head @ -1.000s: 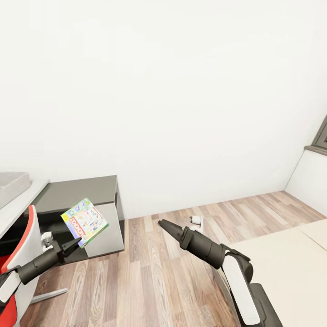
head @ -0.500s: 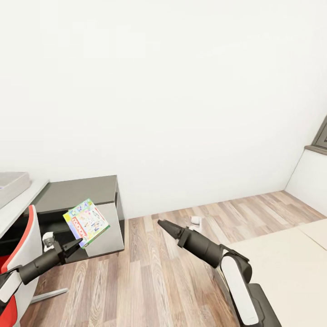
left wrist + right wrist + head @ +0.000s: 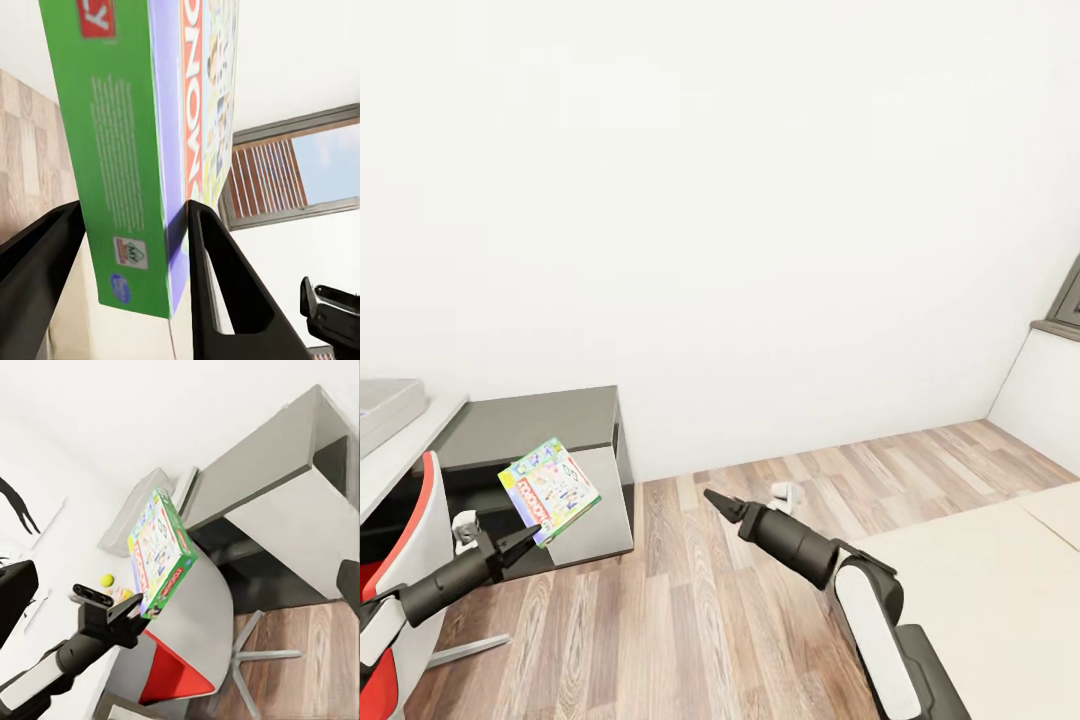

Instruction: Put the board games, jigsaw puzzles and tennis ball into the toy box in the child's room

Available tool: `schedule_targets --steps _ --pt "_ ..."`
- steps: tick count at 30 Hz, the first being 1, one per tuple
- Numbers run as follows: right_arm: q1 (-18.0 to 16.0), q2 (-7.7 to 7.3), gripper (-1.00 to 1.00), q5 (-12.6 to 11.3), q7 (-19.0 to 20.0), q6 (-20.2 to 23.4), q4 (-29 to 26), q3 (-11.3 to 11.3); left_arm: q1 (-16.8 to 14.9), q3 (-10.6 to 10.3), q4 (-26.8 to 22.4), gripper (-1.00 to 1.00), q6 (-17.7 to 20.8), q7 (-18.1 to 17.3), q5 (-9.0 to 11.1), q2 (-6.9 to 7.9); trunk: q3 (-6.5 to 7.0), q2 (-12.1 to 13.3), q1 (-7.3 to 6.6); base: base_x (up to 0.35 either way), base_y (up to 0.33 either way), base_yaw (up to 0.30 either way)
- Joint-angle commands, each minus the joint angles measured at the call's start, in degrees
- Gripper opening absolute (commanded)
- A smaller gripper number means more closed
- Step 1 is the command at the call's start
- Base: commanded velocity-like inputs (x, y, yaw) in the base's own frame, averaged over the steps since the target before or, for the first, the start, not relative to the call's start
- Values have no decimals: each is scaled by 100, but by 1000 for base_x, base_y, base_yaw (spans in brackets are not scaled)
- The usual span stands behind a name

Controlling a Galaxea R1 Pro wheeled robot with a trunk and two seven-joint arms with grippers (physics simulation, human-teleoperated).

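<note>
My left gripper (image 3: 515, 545) is shut on the lower edge of a colourful Monopoly board game (image 3: 548, 488), held up tilted in front of a dark cabinet. In the left wrist view the green box (image 3: 135, 150) sits between both fingers (image 3: 217, 277). The right wrist view takes in the same board game (image 3: 161, 551), the left gripper (image 3: 124, 611) and a yellow tennis ball (image 3: 107, 580) on the white table. My right gripper (image 3: 718, 500) hangs over the wooden floor with nothing in it; its fingers (image 3: 349, 581) stand wide apart at the edges of the right wrist view.
A dark grey cabinet (image 3: 540, 425) stands against the wall at the left. A red and white chair (image 3: 405, 560) sits beside my left arm. A grey box (image 3: 385, 405) rests on the white table's edge. The beige bed (image 3: 980, 580) lies at the lower right.
My right arm has drawn slightly left and lower. The left gripper has stayed in about the same place with the board game.
</note>
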Motion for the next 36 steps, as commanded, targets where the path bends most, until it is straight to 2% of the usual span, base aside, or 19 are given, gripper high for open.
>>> schedule_targets --steps 1,5,8,9,12,13,14,16,18,20,23,25,28,36 --pt "-5 4 100 -1 -202 19 -6 62 -8 1 2 -100 60 -8 20 4 -13 -13 4 0 0 0" --pt "-5 -4 100 -1 -914 -2 -94 333 -28 -14 2 -100 156 4 17 31 -13 -13 4 0 0 0" --pt "-37 18 100 -1 -1156 25 -123 443 -51 -16 -3 -100 436 33 9 78 -13 -13 4 0 0 0" --pt "-144 40 100 -1 -1265 100 -127 475 -68 -15 -14 -100 564 64 6 126 -13 -13 4 0 0 0" --pt "-954 199 100 -16 -1870 796 -102 509 -313 -13 -217 -100 963 191 7 282 -13 -13 4 0 0 0" --pt "-1371 313 100 -40 -2362 1105 -26 492 -527 -13 -335 -100 1226 304 -2 325 -13 -13 4 0 0 0" --pt "-1619 355 100 -54 -2719 1233 14 488 -679 -13 -388 -100 1379 422 -11 341 -13 -13 4 0 0 0" --pt "-2103 355 100 -89 -3387 1400 97 482 -1021 -14 -445 -100 1574 703 -27 358 -13 -13 4 0 0 0" --pt "-2635 355 100 -141 -3797 1489 391 460 -1417 -18 -445 -100 1681 988 -20 365 -13 -13 4 0 0 0" --pt "-3049 355 100 -296 -3947 1560 786 381 -1720 -15 -431 -100 1726 1248 -14 368 -13 -13 4 0 0 0" --pt "-3700 355 100 -654 -4077 1635 1599 19 -2193 -8 -387 -100 1760 1912 8 364 -13 -13 4 0 0 0" --pt "-3867 355 100 -728 -4106 1626 1831 -158 -2427 -6 -317 -100 1766 2259 23 366 -13 -13 4 0 0 0" --pt "-4007 355 100 -768 -4139 1602 2014 -338 -2826 0 -139 -100 1776 2604 51 369 -13 -13 4 0 0 0" --pt "-4054 355 100 -822 -4482 1600 1905 -395 -2993 47 -57 -100 1767 2725 40 474 -23 -13 4 0 0 120"
